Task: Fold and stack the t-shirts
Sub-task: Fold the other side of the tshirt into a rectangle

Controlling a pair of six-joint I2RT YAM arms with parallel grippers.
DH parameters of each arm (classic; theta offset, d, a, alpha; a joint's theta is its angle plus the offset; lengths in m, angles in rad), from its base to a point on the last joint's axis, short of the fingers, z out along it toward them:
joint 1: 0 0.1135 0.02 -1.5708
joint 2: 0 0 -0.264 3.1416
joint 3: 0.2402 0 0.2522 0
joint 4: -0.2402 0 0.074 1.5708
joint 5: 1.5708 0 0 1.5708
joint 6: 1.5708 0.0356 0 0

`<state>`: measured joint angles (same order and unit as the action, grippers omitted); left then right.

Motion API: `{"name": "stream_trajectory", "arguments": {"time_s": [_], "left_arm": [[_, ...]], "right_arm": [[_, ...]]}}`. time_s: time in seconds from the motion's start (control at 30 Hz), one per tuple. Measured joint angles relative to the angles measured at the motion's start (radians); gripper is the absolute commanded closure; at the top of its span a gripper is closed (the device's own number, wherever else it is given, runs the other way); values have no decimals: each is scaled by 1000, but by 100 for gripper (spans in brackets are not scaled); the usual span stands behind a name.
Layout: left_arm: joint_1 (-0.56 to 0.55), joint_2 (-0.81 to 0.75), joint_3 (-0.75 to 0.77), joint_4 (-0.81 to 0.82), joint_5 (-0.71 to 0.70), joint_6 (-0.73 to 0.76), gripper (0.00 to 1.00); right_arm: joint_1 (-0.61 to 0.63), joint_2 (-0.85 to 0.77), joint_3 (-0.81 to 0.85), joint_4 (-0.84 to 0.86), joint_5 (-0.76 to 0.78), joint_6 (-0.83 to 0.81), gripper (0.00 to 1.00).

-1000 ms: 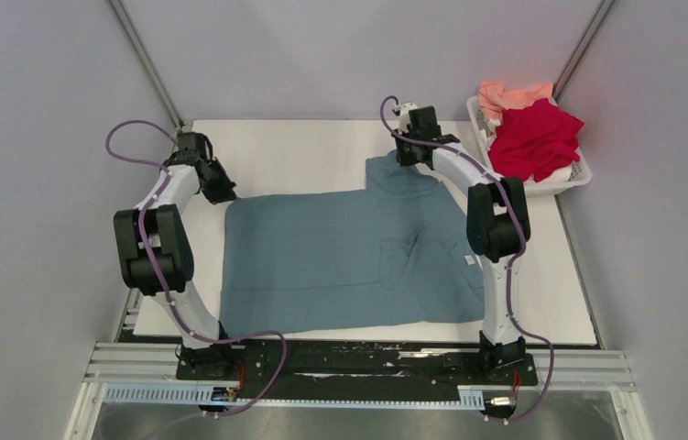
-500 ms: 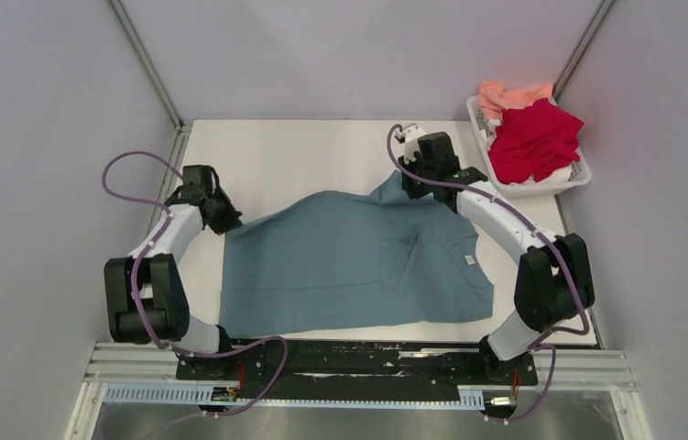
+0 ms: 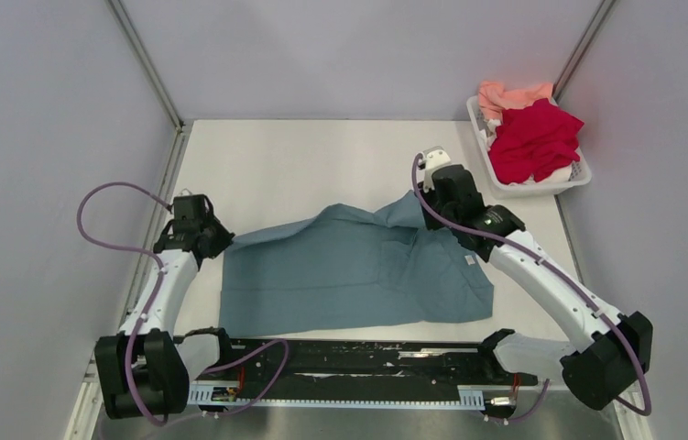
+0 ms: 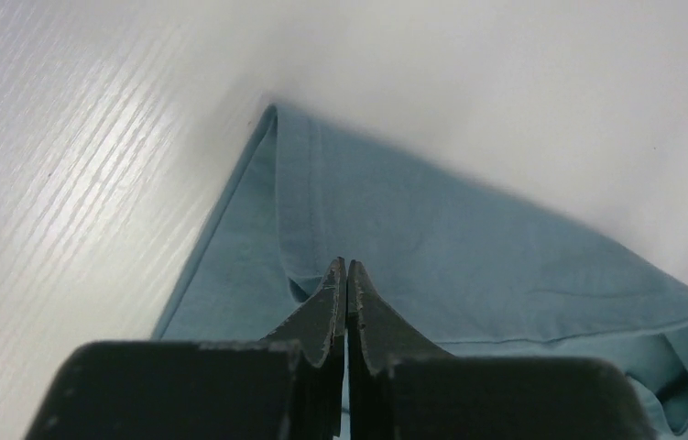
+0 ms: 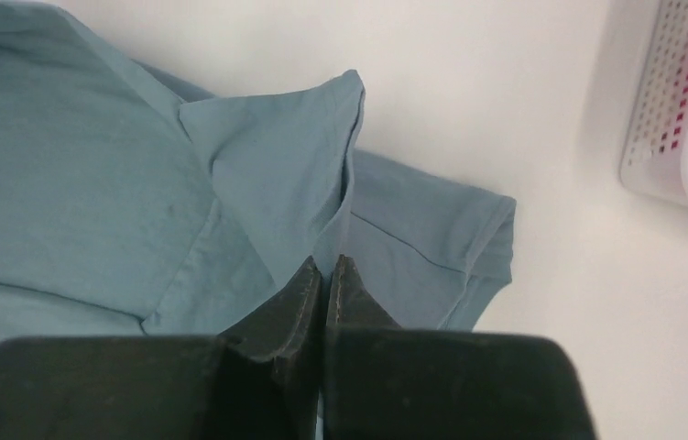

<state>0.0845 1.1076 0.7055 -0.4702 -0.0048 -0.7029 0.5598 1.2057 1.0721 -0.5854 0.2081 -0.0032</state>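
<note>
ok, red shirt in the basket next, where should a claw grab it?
Probably pinch the bunched top of the red shirt, coming straight down. It heaps above the basket rim, and the walls would block a side approach. The left claw and right claw are shut on the blue shirt.

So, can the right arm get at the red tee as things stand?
Probably not yet: the right end effector is shut on the teal tee. The path looks free, though; only bare table lies between it and the basket, with the red tee on top of the pile.
</note>
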Motion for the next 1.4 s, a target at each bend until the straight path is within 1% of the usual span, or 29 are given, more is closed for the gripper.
{"name": "stream_trajectory", "arguments": {"time_s": [0.1,0.27,0.37,0.5,0.8,0.93,1.07,1.23,1.4], "left_arm": [[0,-68,-35,-27,-27,-24,100],[0,-161,-52,-54,-57,-59,100],[0,-206,-56,-67,-74,-76,100],[0,-263,-73,-94,-106,-100,100],[0,-285,-88,-133,-169,-126,100],[0,-280,-102,-142,-185,-131,100],[0,-259,-117,-160,-211,-147,99],[0,-231,-118,-169,-228,-159,98],[0,-227,-127,-170,-241,-166,98]], "right_arm": [[19,-54,-15,-42,31,30,98],[64,-132,-44,-116,64,83,99],[77,-177,-66,-158,75,112,97],[79,-222,-92,-208,88,142,96],[96,-273,-105,-244,74,160,90],[186,-272,-105,-250,63,161,90],[258,-230,-95,-275,39,159,88],[265,-165,-56,-328,9,161,85],[266,-110,-5,-413,29,229,81]]}}
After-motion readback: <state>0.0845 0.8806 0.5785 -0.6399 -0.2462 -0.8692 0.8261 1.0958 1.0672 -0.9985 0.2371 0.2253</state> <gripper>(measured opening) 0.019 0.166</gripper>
